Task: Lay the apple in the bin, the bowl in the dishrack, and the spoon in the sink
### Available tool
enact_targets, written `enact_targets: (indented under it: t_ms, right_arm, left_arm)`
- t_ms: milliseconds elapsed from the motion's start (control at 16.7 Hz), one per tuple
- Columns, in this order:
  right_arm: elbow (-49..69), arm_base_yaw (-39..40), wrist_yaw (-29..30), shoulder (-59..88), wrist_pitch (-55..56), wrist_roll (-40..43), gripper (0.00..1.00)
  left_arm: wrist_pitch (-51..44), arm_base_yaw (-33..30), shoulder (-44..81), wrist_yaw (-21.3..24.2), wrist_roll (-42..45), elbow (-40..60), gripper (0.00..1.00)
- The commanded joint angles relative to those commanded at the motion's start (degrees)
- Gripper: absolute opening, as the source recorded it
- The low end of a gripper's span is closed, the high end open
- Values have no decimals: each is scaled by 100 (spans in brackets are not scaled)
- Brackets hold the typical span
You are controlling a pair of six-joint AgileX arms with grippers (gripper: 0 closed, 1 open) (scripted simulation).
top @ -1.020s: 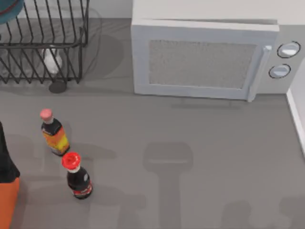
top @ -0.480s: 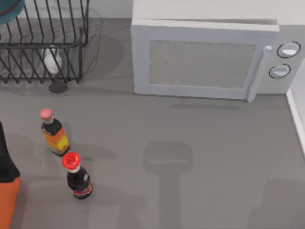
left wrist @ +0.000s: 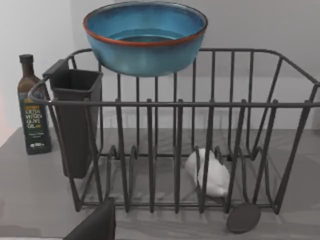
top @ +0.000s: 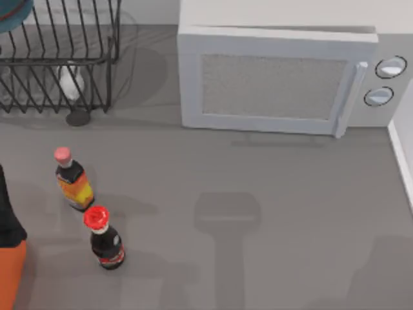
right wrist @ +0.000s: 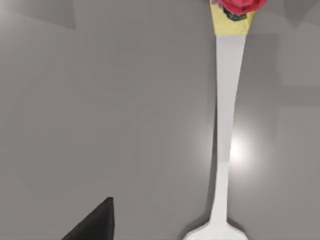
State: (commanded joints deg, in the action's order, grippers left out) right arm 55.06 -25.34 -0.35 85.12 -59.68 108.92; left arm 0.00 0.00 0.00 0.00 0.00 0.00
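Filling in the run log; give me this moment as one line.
bowl: atop dishrack | spoon: flat on table | bin: at table's left edge

Even, soft light falls over my table (top: pixel 290 194); faint blurred shadows pool below the microwave (top: pixel 277 81) and beside the dishrack (top: pixel 58 58). A bright glare spot sits beside the white handle (right wrist: pixel 225 125).
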Motion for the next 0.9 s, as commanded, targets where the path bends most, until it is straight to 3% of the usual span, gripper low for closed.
enact_targets:
  t_ms: [240, 660, 900]
  right_arm:
    - [-238, -4, 1, 210, 407, -19, 100]
    - [-1231, 6, 2, 1112, 2360, -44, 100]
    - [-1356, 7, 2, 1227, 2568, -45, 100]
  left_arm:
    - [0, 0, 0, 0, 0, 0, 100]
    - [0, 0, 0, 0, 0, 0, 100]
    - [0, 0, 0, 0, 0, 0, 100]
